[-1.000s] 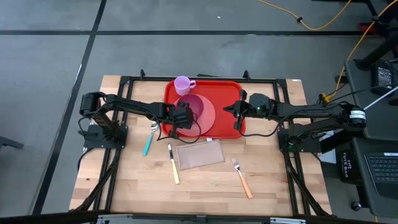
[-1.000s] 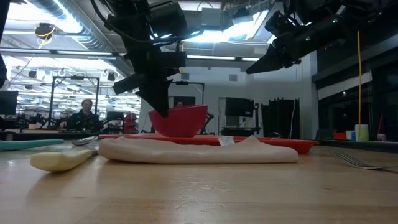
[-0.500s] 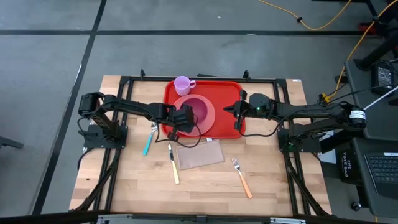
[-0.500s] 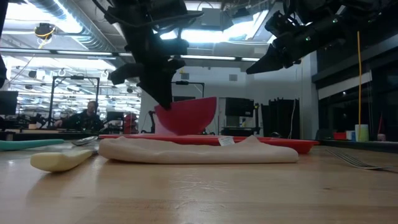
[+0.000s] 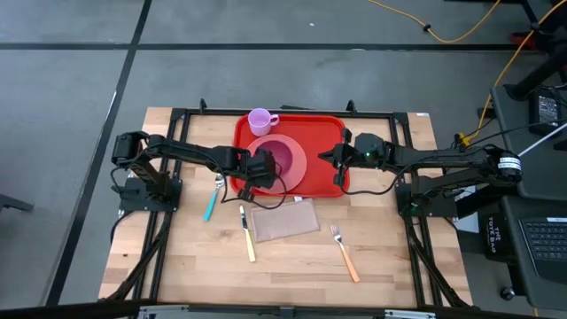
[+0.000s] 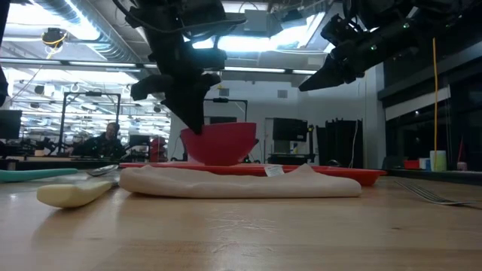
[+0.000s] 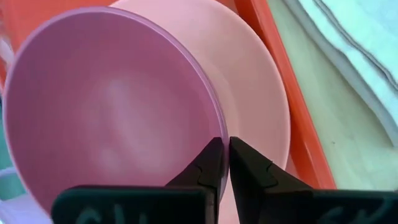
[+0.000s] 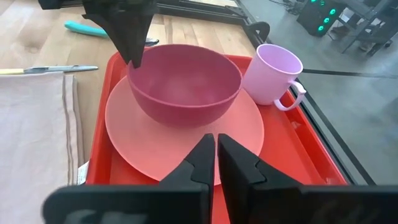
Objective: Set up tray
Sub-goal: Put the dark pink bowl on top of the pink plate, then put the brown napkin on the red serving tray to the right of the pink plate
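A: High view first, and we go left to right. A teal-handled spoon point(image 5: 213, 200) lies on the table point(image 5: 177, 257) just left of the tray point(image 5: 326, 133). Next we see the left gripper point(image 5: 258, 168) at the tray's left edge, over the bowl's point(image 5: 278, 156) near rim.

B: In the left wrist view we see its fingers point(image 7: 208, 165) clamped on the bowl's point(image 7: 112, 118) rim, one inside and one outside. The bowl sits on the plate point(image 7: 261, 106).

A: Agreed. In the low view the bowl point(image 6: 220, 143) looks level, though we cannot be sure from there that it rests fully on the plate.

B: The tray lies at the far middle of the table, with the plate point(image 5: 299, 170) on its left half and a lilac mug point(image 5: 260, 120) at its far left corner, just beside the bowl.

A: In front of the tray we see a yellow-handled knife point(image 5: 247, 236), a napkin point(image 5: 285, 219), then an orange-handled fork point(image 5: 345, 253).

B: The right gripper point(image 5: 338, 166) hovers over the tray's right edge. In the right wrist view its fingers point(image 8: 202, 163) are together, holding nothing.
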